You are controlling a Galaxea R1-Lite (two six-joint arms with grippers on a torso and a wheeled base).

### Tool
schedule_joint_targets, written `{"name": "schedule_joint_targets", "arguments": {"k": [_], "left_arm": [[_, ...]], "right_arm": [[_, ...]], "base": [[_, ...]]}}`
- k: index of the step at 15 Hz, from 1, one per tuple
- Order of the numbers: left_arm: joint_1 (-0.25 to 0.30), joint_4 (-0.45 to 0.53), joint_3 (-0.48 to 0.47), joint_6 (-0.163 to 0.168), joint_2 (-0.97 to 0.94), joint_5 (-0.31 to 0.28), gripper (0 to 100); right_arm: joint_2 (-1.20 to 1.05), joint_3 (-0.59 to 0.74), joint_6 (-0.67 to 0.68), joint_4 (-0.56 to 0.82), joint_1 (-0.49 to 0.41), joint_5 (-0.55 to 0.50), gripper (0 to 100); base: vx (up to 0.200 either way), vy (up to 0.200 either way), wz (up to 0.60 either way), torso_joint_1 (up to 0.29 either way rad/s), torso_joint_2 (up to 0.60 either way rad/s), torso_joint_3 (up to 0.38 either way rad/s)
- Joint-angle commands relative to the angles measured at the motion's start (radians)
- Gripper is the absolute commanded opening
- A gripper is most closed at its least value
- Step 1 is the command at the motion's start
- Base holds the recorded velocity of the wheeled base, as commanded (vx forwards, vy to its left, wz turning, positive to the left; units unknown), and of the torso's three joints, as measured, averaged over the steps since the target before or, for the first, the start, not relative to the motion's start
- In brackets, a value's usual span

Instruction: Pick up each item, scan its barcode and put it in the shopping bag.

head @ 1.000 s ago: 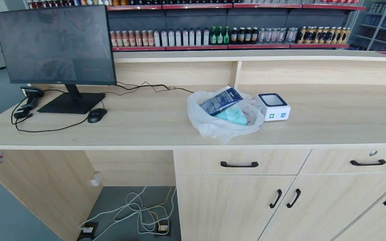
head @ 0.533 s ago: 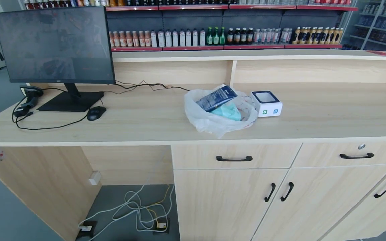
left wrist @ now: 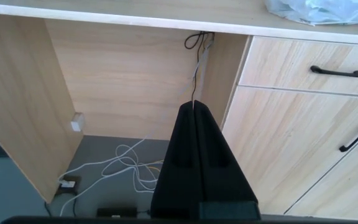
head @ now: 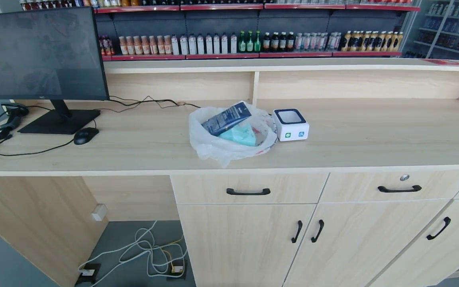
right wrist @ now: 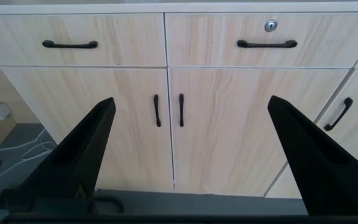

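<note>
A white plastic shopping bag point(head: 213, 146) sits on the wooden counter point(head: 373, 139), holding a dark blue packet point(head: 226, 118) and a teal packet point(head: 239, 134). A white box scanner point(head: 291, 124) with a dark rim stands just right of the bag. My left gripper point(left wrist: 194, 106) is shut with nothing in it, held low in front of the counter's open knee space; an edge of the bag point(left wrist: 316, 11) shows above it. My right gripper point(right wrist: 191, 112) is open and empty, facing the cabinet doors point(right wrist: 166, 124) below the counter.
A monitor point(head: 40, 54), mouse point(head: 85, 135) and handheld scanner point(head: 8, 119) with cables lie on the counter's left. Drawers point(head: 249, 187) and cabinet doors sit under the counter. Cables point(head: 146, 255) lie on the floor in the knee space. Bottle shelves point(head: 253, 40) stand behind.
The whole head view has shifted, so the camera has moved: counter, bag and scanner now sit further left in the picture. The bag and its contents lie unchanged.
</note>
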Motion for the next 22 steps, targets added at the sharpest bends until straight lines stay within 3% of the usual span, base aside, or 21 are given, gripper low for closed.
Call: {"name": "schedule_joint_targets", "arguments": {"k": [1,11,14,22], "left_arm": [[0.0,0.001,0.0,-0.002,0.001,0.001,0],[0.0,-0.001,0.0,-0.003,0.001,0.001,0],[0.0,-0.001,0.0,-0.005,0.001,0.001,0],[0.0,-0.001,0.0,-0.011,0.0,0.001,0]], "right_arm": [[0.001,-0.002,0.0,0.0,0.0,0.001,100],[0.001,0.0,-0.005,0.0,-0.001,0.001,100],[0.001,0.0,-0.006,0.0,0.0,0.001,100],[0.001,0.0,-0.012,0.0,0.0,0.001,100]], "base": [[0.0,-0.2,0.0,0.002,0.0,-0.002],[0.0,-0.2,0.0,0.002,0.0,0.004],[0.0,0.0,0.0,0.0,0.0,0.0],[-0.2,0.0,0.0,-0.002,0.0,0.001]]}}
